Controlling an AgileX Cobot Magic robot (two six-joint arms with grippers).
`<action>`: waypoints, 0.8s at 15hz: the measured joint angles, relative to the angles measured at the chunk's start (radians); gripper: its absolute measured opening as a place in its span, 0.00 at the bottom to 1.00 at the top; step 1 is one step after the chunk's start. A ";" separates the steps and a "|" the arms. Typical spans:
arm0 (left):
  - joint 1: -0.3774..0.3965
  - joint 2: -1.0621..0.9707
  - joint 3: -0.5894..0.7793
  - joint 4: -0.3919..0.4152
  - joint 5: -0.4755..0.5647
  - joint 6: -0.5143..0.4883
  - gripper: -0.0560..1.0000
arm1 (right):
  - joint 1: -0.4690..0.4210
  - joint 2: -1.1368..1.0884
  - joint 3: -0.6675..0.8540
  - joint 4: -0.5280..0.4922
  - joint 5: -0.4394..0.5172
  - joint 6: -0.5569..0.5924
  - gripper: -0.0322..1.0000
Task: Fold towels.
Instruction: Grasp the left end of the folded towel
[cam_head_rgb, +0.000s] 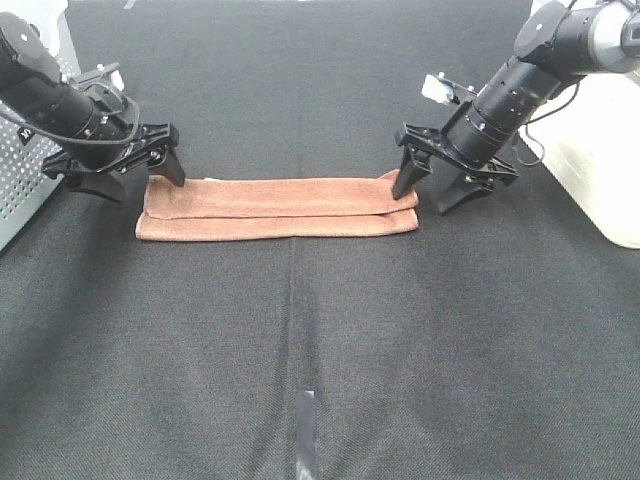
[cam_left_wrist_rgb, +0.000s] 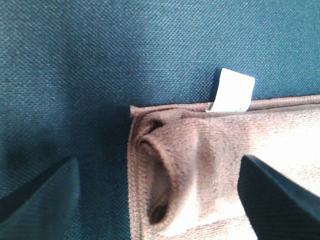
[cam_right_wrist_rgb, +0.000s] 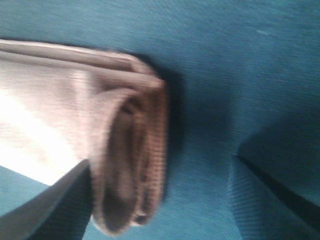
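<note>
towel (cam_head_rgb: 278, 207): folded to a long strip, flat on black mat (cam_head_rgb: 320, 350), white tag (cam_left_wrist_rgb: 232, 90) at one end | left gripper (cam_head_rgb: 135, 178): wide open, empty, straddling tag end | right gripper (cam_head_rgb: 424, 198): wide open, empty, straddling other end | white box (cam_head_rgb: 600, 150): just beyond that end

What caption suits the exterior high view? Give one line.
Open left gripper and open right gripper poised at opposite ends of a rust-orange terry towel folded into a long strip.
</note>
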 joint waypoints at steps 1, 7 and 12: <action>0.000 0.007 -0.002 0.000 0.000 0.000 0.82 | 0.000 -0.002 0.000 -0.003 -0.001 0.000 0.70; -0.013 0.057 -0.006 -0.059 -0.021 -0.002 0.82 | 0.000 -0.012 0.000 -0.008 -0.009 0.000 0.70; -0.023 0.069 -0.006 -0.083 -0.039 -0.005 0.33 | 0.000 -0.012 0.000 -0.028 -0.009 0.000 0.70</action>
